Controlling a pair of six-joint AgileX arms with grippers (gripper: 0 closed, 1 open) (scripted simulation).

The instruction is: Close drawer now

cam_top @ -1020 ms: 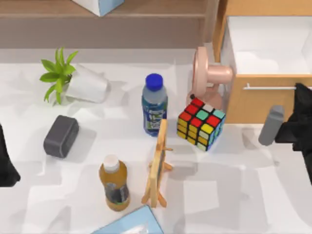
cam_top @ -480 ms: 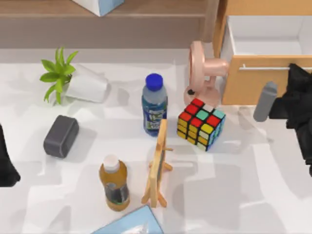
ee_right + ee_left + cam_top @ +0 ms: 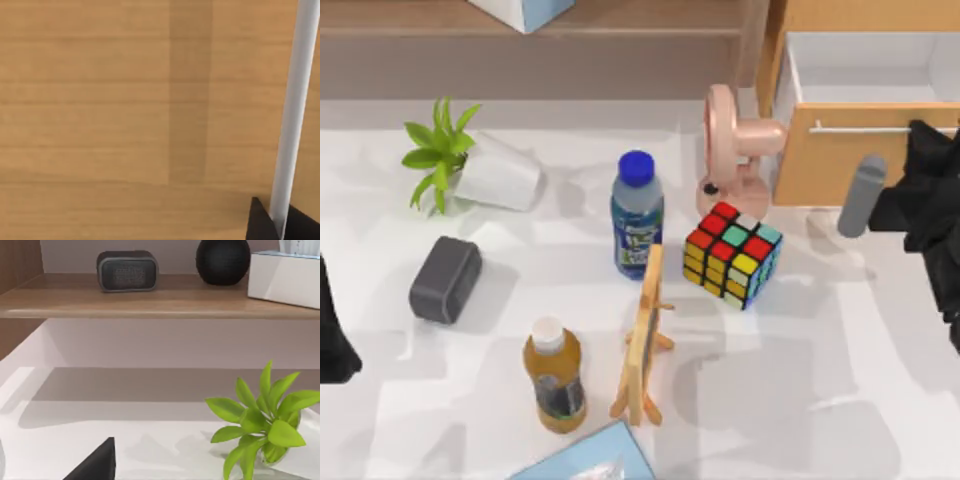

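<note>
Drawer [image 3: 840,150] sits at table's 1–2 o'clock corner, partly open, white inside visible behind its wood front. Silver bar handle [image 3: 865,129] runs across the front. Right gripper [image 3: 932,180] is at the front's right end, against the handle; finger state: cannot tell. Left arm [image 3: 335,335] parked at 9 o'clock edge. Pink fan [image 3: 740,150] stands just beside drawer's left.

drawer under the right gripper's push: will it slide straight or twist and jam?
The drawer is probably stiff: flat wooden front, boxed white walls, so it should slide rather than flex. The right gripper sits near the handle's right end, off-centre, so slight twisting is possible. No contents are visible inside, so it is likely light.
</note>
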